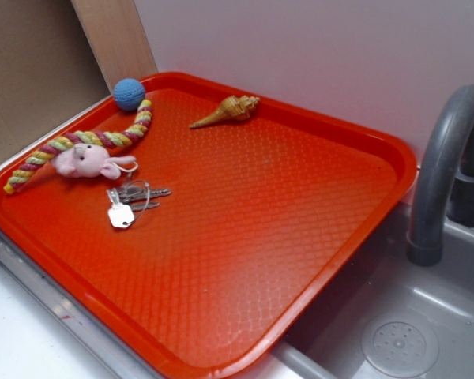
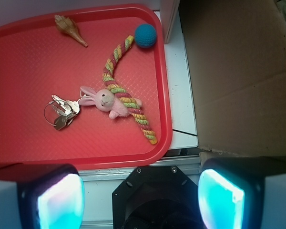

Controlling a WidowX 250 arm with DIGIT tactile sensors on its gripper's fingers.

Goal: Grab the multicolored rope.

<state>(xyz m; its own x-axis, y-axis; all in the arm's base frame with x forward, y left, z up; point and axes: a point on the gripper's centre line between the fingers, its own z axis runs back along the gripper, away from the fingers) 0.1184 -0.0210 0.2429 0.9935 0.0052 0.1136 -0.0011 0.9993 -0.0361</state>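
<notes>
Rope untouched at the tray's edge, the pincer hanging wide open and empty, well apart from it.

The long twisted soft cord of yellow, pink-maroon and light green strands (image 2: 126,95) lies curved along one side of the red textured plastic tray (image 2: 28,71), one end near the small blue ball (image 2: 146,35), the other close to the tray rim. The small pink plush rabbit (image 2: 103,100) lies against its middle, so a descent there would likely catch the toy, or drag the attached metal keys (image 2: 62,113), instead. The free ends look safer, though the rim may block one finger. The pincer (image 2: 140,198) holds nothing. A tan spiral seashell (image 2: 70,28) lies well clear.
</notes>
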